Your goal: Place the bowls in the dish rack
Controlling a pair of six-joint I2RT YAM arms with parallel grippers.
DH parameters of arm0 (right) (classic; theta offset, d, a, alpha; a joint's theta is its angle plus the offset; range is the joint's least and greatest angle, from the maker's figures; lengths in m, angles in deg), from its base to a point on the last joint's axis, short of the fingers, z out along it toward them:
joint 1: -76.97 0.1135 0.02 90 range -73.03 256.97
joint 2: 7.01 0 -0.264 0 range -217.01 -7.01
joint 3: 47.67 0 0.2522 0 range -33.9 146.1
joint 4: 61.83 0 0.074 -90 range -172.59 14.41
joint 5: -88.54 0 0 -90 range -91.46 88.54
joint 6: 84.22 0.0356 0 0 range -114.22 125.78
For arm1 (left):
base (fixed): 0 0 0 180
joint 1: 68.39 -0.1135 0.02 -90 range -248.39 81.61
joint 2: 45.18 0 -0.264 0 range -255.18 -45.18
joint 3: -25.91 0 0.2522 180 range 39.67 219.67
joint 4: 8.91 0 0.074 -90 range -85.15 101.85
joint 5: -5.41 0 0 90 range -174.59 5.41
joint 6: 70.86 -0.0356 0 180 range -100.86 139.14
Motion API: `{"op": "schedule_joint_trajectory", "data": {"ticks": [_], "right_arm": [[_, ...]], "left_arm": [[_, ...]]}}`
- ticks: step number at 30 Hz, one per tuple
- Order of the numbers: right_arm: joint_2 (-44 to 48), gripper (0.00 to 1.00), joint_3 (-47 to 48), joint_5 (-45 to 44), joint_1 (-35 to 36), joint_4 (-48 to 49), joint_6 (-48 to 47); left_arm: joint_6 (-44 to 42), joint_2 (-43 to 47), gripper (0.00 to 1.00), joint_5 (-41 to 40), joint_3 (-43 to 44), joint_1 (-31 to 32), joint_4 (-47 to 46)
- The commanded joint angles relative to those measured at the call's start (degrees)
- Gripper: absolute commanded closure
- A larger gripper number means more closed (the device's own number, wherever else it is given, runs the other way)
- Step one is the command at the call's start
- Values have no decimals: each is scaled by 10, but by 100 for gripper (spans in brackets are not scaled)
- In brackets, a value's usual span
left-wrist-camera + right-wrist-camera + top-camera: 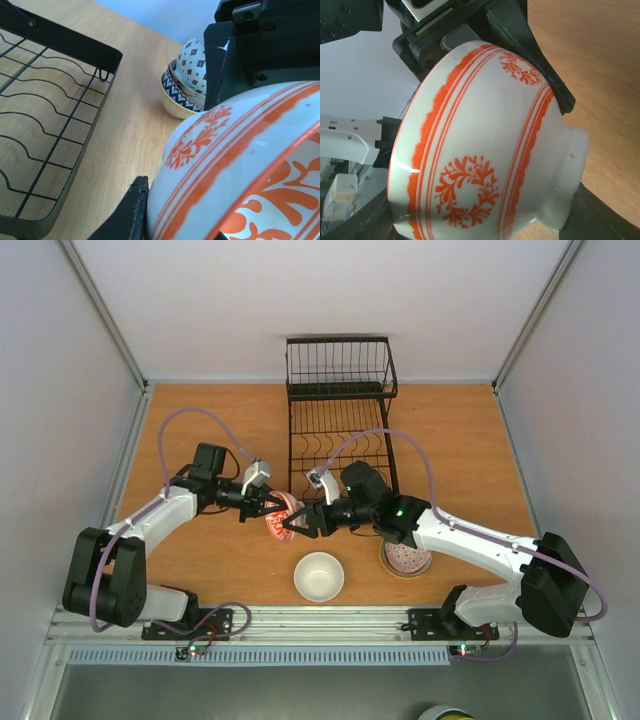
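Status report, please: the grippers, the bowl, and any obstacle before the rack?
Left gripper shut on orange-patterned bowl, bowl tipped sideways. Right gripper around same bowl, grip unclear. Dish rack close by, nothing between.

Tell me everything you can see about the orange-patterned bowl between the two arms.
The orange-patterned bowl looks like glazed white ceramic, with orange bands near the rim and lower down, leafy medallions between, and a plain foot. It is tipped on its side above the table, by the near left corner of the dish rack. The left pincer holds its rim; the right pincer straddles its side and foot.
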Motion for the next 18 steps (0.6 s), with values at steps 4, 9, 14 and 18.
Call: {"op": "schedule_joint_trajectory", "data": {"ticks": [4, 9, 14, 18], "right_arm": [[15, 98, 1, -11, 0, 18, -19], [51, 99, 30, -86, -2, -64, -76], [48, 99, 92, -189, -38, -197, -111], [5, 99, 154, -295, -88, -281, -139]], "left_arm": [[-22, 8, 99, 55, 23, 1, 11], [-19, 4, 75, 51, 26, 1, 12], [69, 19, 20, 6, -3, 1, -111], [184, 64, 10, -146, -73, 0, -289]]}}
